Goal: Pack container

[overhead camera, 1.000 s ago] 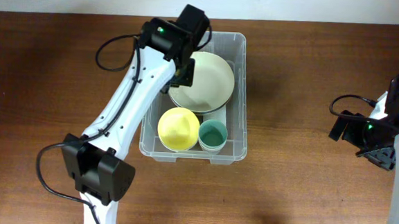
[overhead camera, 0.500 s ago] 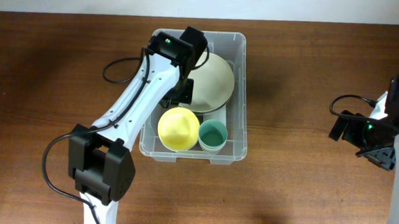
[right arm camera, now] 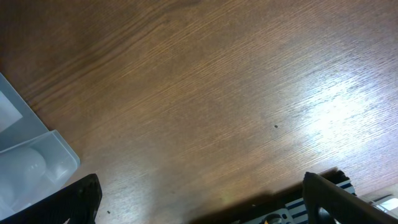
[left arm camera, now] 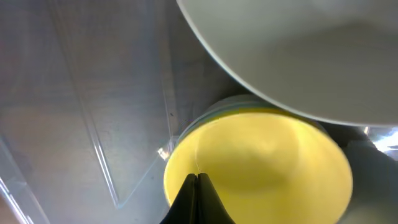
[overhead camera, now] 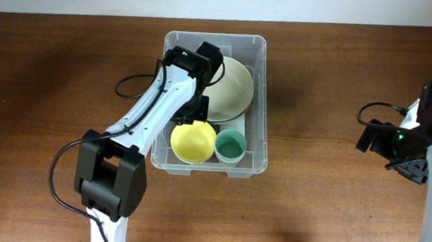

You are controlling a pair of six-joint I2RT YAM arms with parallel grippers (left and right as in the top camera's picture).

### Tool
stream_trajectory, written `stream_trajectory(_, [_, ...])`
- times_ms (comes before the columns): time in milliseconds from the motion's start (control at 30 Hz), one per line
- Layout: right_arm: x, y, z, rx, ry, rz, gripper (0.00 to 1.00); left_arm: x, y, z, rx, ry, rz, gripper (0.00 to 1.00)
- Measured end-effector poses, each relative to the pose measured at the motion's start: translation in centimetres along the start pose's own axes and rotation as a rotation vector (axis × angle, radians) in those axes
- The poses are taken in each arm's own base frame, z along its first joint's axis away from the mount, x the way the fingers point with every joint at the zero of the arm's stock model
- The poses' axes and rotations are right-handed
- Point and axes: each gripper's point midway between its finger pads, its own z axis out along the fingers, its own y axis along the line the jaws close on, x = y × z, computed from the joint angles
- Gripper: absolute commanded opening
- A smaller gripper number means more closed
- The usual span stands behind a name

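As seen from above, shows the clear container [overhead camera: 261, 101] standing on the wooden table [overhead camera: 338, 83], a little left of centre, long sides running near to far. Holds, at its near end, a yellow bowl [overhead camera: 193, 142] on the left and a teal cup [overhead camera: 230, 146] just beside it on the right. Sets the right gripper [overhead camera: 412, 167] roughly level with these but well off to the right, near the table's right edge and well apart from the container; in the right wrist view, shows its fingers [right arm camera: 74, 199] spread wide apart over bare wood, with a corner of the container at the lower left. Places the left gripper [overhead camera: 188, 118] inside the container, over the far left rim of the yellow bowl; in the left wrist view, shows its black fingertips [left arm camera: 186, 202] pressed together to a point, only a thin seam between them. Fills the far half of the container with a large pale green dish [overhead camera: 231, 92], its near edge passing above the yellow bowl's far rim, its far edge near the far wall
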Motion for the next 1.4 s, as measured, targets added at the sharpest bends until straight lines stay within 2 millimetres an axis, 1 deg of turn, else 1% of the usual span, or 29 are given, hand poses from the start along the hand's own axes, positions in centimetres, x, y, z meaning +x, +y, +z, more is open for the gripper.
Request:
stream_trajectory(233, [0.0, 0.0, 0.0, 0.0, 0.0, 0.0, 0.99, -0.2, -0.1, 0.0, 0.003, -0.008, -0.001, 0.01])
stream_trajectory(333, [0.0, 0.0, 0.0, 0.0, 0.0, 0.0, 0.99, -0.9, -0.3, 0.0, 0.012, -0.035, -0.005, 0.01])
stream_trajectory(400, [0.0, 0.0, 0.0, 0.0, 0.0, 0.0, 0.99, -1.6, -0.4, -0.1, 0.015, -0.068, -0.007, 0.15])
stream_trajectory(433, [0.0, 0.0, 0.0, 0.0, 0.0, 0.0, 0.99, -2.2, -0.6, -0.1, 0.018, -0.092, -0.008, 0.19])
stream_trajectory(467, [0.0, 0.0, 0.0, 0.0, 0.0, 0.0, 0.99, -2.8, -0.6, -0.2, 0.02, -0.117, -0.009, 0.2])
stream_trajectory(567, [0.0, 0.0, 0.0, 0.0, 0.0, 0.0, 0.99, -4.9, -1.2, -0.6, 0.041, -0.201, -0.015, 0.19])
stream_trajectory(600, [0.0, 0.0, 0.0, 0.0, 0.0, 0.0, 0.99, -5.4, -1.2, -0.7, 0.045, -0.221, -0.018, 0.15])
stream_trajectory(667, [0.0, 0.0, 0.0, 0.0, 0.0, 0.0, 0.99, -5.9, -1.1, -0.7, 0.05, -0.238, -0.023, 0.01])
stream_trajectory(700, [0.0, 0.0, 0.0, 0.0, 0.0, -0.001, 0.99, -6.0, -0.9, -0.7, 0.05, -0.239, -0.025, 0.0])
stream_trajectory(833, [0.0, 0.0, 0.0, 0.0, 0.0, 0.0, 0.99, -6.1, -0.4, -0.7, 0.041, -0.241, -0.031, 0.0])
stream_trajectory(933, [-0.2, 0.1, 0.0, -0.002, -0.008, -0.001, 0.99, -6.4, -0.2, -1.2, 0.04, -0.251, -0.036, 0.01])
stream_trajectory(967, [-0.3, 0.2, 0.0, -0.005, -0.014, -0.007, 0.99, -6.7, -0.1, -1.6, 0.038, -0.264, -0.04, 0.03])
stream_trajectory(1000, [-0.5, 0.4, 0.0, -0.009, -0.023, -0.016, 0.99, -6.9, 0.1, -2.0, 0.036, -0.278, -0.042, 0.09])
stream_trajectory(1067, [-0.9, 1.2, 0.0, -0.017, -0.044, -0.056, 0.99, -7.1, 0.9, -3.4, 0.023, -0.316, -0.052, 0.31])
stream_trajectory(1100, [-1.1, 1.9, 0.0, -0.023, -0.057, -0.084, 1.0, -7.2, 1.6, -4.5, 0.015, -0.342, -0.063, 0.46])
stream_trajectory(1167, [-1.5, 3.7, 0.0, -0.042, -0.09, -0.154, 1.0, -7.3, 3.5, -7.1, 0.008, -0.405, -0.106, 0.5])
stream_trajectory(1233, [-2.0, 5.9, -0.1, -0.065, -0.136, -0.236, 0.95, -7.1, 6.0, -10.2, 0.001, -0.471, -0.157, 0.51])
stream_trajectory(1267, [-2.3, 7.3, -0.3, -0.082, -0.168, -0.285, 0.91, -6.8, 7.3, -11.5, -0.003, -0.496, -0.182, 0.53])
stream_trajectory(1300, [-2.6, 8.7, -0.5, -0.101, -0.202, -0.334, 0.84, -6.4, 8.8, -12.9, -0.007, -0.522, -0.213, 0.55])
stream_trajectory(1333, [-2.9, 10.0, -0.7, -0.119, -0.232, -0.376, 0.72, -5.7, 10.5, -14.3, -0.014, -0.544, -0.248, 0.56])
stream_trajectory(1367, [-3.1, 11.4, -0.9, -0.137, -0.269, -0.425, 0.64, -5.2, 11.8, -15.2, -0.021, -0.557, -0.278, 0.56])
stream_trajectory(1400, [-3.6, 12.8, -1.3, -0.157, -0.311, -0.459, 0.55, -4.4, 13.6, -16.0, -0.031, -0.566, -0.321, 0.56])
